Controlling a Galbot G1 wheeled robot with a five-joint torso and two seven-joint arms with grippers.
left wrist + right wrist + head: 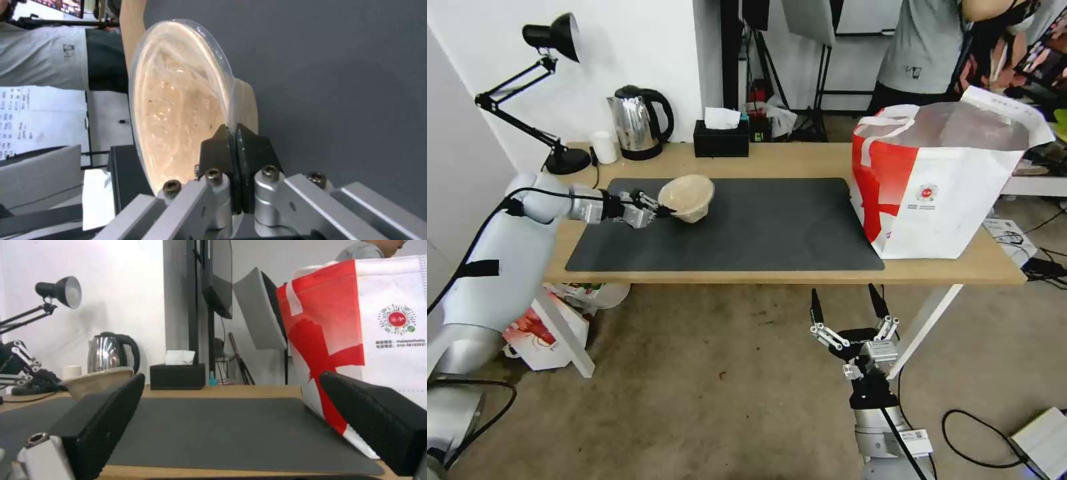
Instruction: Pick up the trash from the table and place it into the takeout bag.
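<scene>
The beige clear-lidded bowl (687,196) is tilted just above the left part of the dark grey mat (760,227) on the table (800,160). My left gripper (664,211) is shut on the bowl's rim; the left wrist view shows both black fingertips (222,146) pinching the rim of the bowl (178,106). The takeout bag (940,180) stands open at the table's right end, white with a red side panel. My right gripper (848,308) is held open in front of the table's front edge, facing the mat (213,426) and the bag (356,340). In its view the bowl (95,380) is lifted at the far left.
A black desk lamp (554,100), small white cup (604,147), steel kettle (637,123) and black tissue box (721,137) line the table's back edge. A smaller red-and-white bag (540,333) lies on the floor under the left end. Cables run on the floor at right.
</scene>
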